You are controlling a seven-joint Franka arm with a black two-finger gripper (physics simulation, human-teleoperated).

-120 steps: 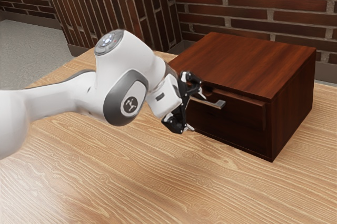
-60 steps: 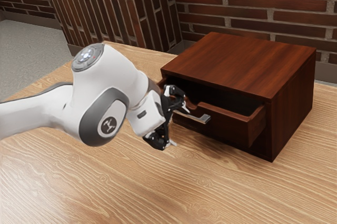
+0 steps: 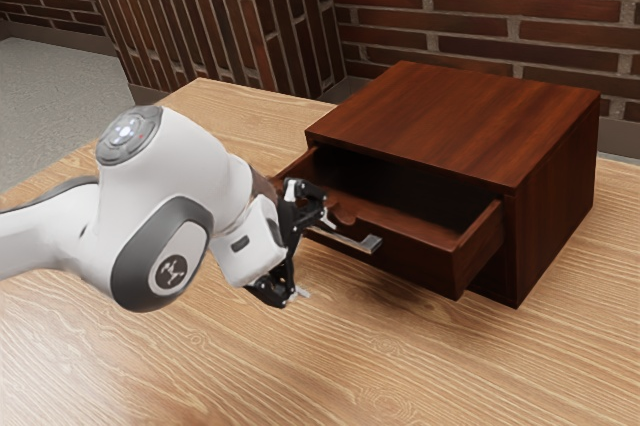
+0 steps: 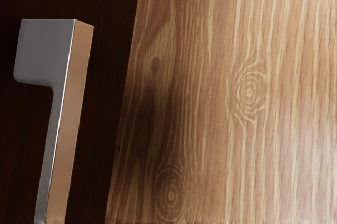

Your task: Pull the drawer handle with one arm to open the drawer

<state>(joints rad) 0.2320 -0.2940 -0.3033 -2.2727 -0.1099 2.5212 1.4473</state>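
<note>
You were mid-pull: the drawer (image 3: 410, 251) stood partly out of the cabinet (image 3: 460, 116), your gripper (image 3: 309, 254) fingers spread wide around its handle (image 3: 348, 240). Next called for a straight draw away from the cabinet.

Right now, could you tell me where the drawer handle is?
Exterior view, just below centre: the handle juts from the open drawer, beside the pincer.

Readable texts, numbers, brand names: I found none. Sole marking noted: one small white emblem on the dark grey joint cap (image 3: 168, 271) of the white arm (image 3: 60, 231), exterior view; I could not make it out as letters or digits.
</note>
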